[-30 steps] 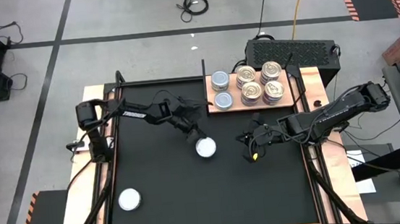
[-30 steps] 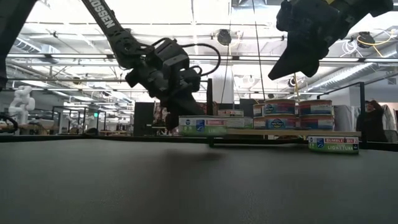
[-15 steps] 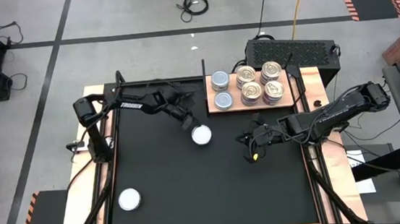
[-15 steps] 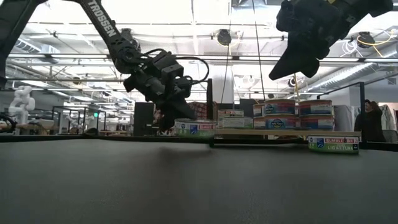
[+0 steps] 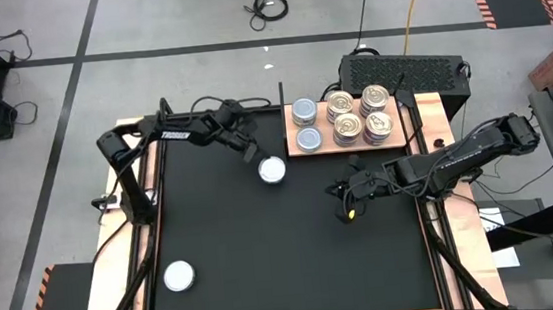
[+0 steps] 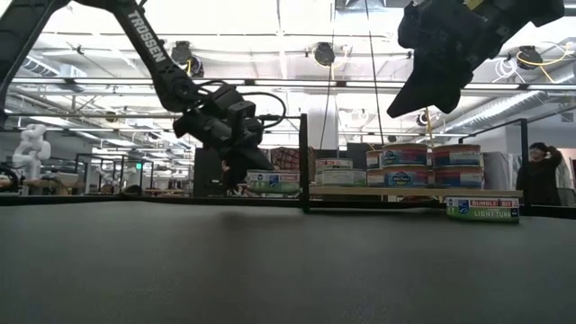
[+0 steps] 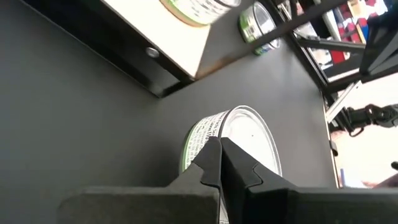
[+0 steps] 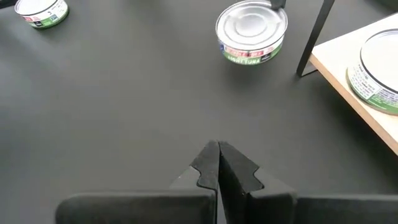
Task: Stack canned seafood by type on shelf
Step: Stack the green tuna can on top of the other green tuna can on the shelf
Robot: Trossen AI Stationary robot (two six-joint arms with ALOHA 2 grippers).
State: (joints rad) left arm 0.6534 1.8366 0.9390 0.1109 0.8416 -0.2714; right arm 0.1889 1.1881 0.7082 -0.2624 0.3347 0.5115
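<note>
The wooden shelf (image 5: 349,127) lies at the mat's far right. It carries two silvery-topped tins (image 5: 305,124) and stacked gold-topped tins (image 5: 360,114). My left gripper (image 5: 249,155) is shut at a silvery-topped tin (image 5: 272,170) held up above the black mat, just left of the shelf's near left corner. This tin also shows in the left wrist view (image 7: 231,144). My right gripper (image 5: 342,191) is shut and empty, above the mat near the shelf's near edge. Another silvery tin (image 5: 179,275) rests on its base at the mat's near left. My left gripper has its shut fingertips (image 7: 219,154) on the tin's top rim (image 7: 205,134), on the tin's far left side. The fingers slant down from the table's far left. They look pinched on the rim lip. The tin's base is off the mat.
A black box (image 5: 404,66) stands behind the shelf. A dark post (image 6: 304,162) rises at the shelf's left end. One more tin (image 6: 482,209) lies on the mat below the shelf's right end in the low view. The mat's middle and near right are open.
My left gripper has gone toward the table's far edge and a little left, staying shut. The silvery-topped tin has gone with it, from the mat's middle to a spot level with the shelf's near edge.
</note>
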